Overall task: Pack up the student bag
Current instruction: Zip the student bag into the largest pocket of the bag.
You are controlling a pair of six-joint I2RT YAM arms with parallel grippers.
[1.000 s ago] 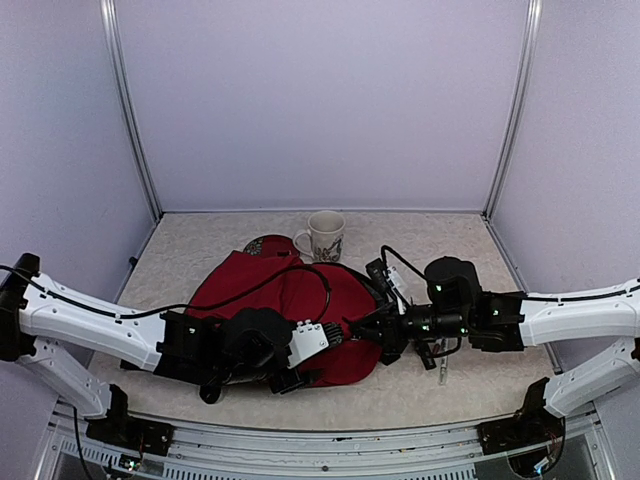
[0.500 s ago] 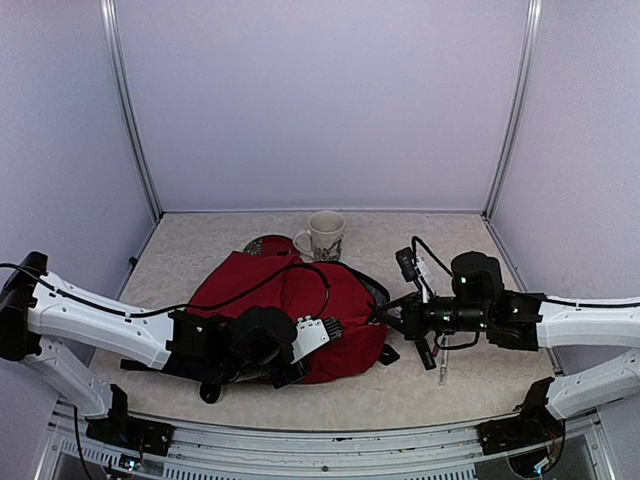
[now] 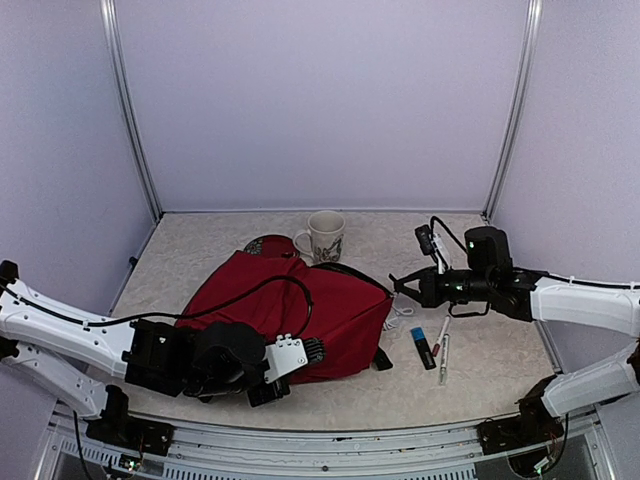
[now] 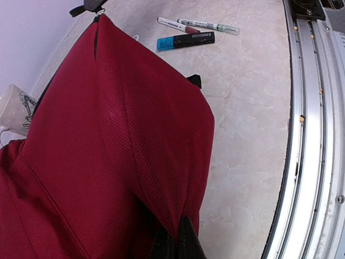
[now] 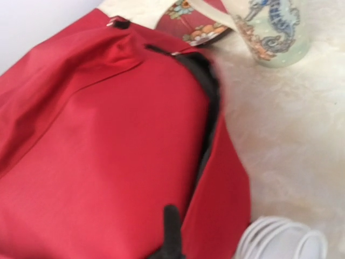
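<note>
We saw the student bag (image 3: 340,315) lying just in front of the mug (image 3: 326,236), almost touching it. The left gripper (image 4: 173,240), at the bag's side farthest from the mug, was closed and pinched a fold of the red fabric. The right gripper (image 3: 400,286), to the right of the mug, was closed at the bag's zipper edge. Whether it held anything we could not tell.

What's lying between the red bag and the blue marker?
A small white coil, maybe a cable, lies right beside the student bag, on the side toward the blue marker. The right wrist view shows it best.
</note>
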